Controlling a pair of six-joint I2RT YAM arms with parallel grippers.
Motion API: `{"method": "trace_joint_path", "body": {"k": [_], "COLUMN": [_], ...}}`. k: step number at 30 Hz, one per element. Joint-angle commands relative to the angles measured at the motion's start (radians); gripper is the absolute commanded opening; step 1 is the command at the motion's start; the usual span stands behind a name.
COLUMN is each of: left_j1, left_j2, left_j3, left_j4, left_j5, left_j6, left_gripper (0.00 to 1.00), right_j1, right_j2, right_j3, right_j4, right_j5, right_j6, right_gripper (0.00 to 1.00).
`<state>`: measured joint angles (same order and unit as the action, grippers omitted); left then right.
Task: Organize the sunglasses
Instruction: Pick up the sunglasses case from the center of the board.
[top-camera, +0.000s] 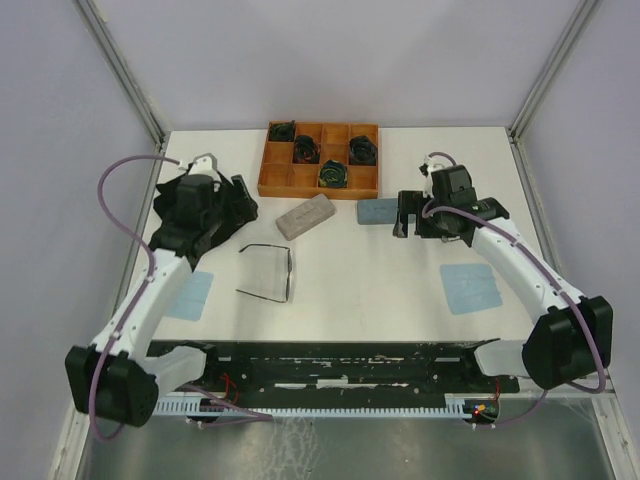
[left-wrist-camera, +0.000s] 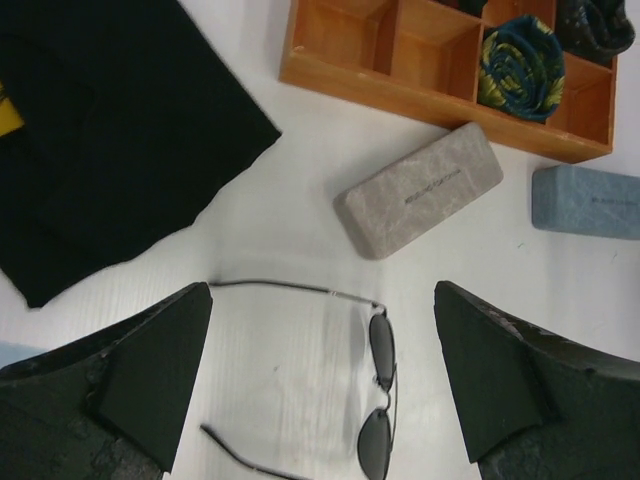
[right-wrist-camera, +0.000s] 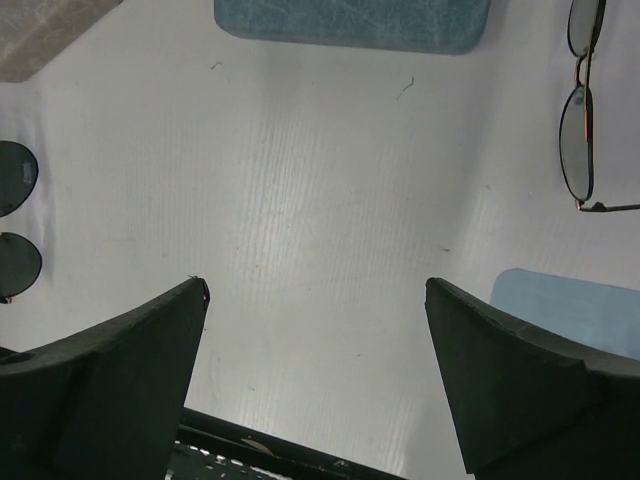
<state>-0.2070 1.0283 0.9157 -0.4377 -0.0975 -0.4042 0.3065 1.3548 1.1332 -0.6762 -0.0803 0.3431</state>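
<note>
Sunglasses (left-wrist-camera: 382, 342) on table (left-wrist-camera: 300, 240) — grey case (left-wrist-camera: 418, 204) beyond, apart

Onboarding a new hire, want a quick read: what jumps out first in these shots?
A wooden tray sits at the far middle of the table, dark green coiled bundles in four of its compartments. Before it lie a grey case and a blue case. Open sunglasses lie left of centre below the open left tool; a second pair shows upper right in the right wrist view.

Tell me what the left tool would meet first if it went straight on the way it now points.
Probably the sunglasses on the table, between the left tool's open fingers, though depth is unclear; the grey case lies beyond.
</note>
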Motion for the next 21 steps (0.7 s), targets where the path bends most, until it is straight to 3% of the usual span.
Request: {"method": "trace_joint_path", "body": {"k": [1,7,21], "left_j1": [-0.014,-0.082,-0.165], "left_j2": [0.170,0.413,0.800], "left_j3": [0.125,0.176,0.374], "left_j4": [0.145,0.301,0.256], "left_j5": [0.128,0.120,0.198], "left_j6": [0.021,0.142,0.421], "left_gripper": [0.96,0.97,1.00], "right_j1": [-0.001,0.000,0.005], "right_j2": [-0.096,-0.224,-0.264], "right_j3": [-0.090,-0.242,-0.317], "right_j4": [0.058,0.099,0.108], "right_j5": [-0.033,-0.138,-0.188], "right_j6": [-0.001,0.023,-0.008], "right_gripper": [0.99,0.99,0.99]}}
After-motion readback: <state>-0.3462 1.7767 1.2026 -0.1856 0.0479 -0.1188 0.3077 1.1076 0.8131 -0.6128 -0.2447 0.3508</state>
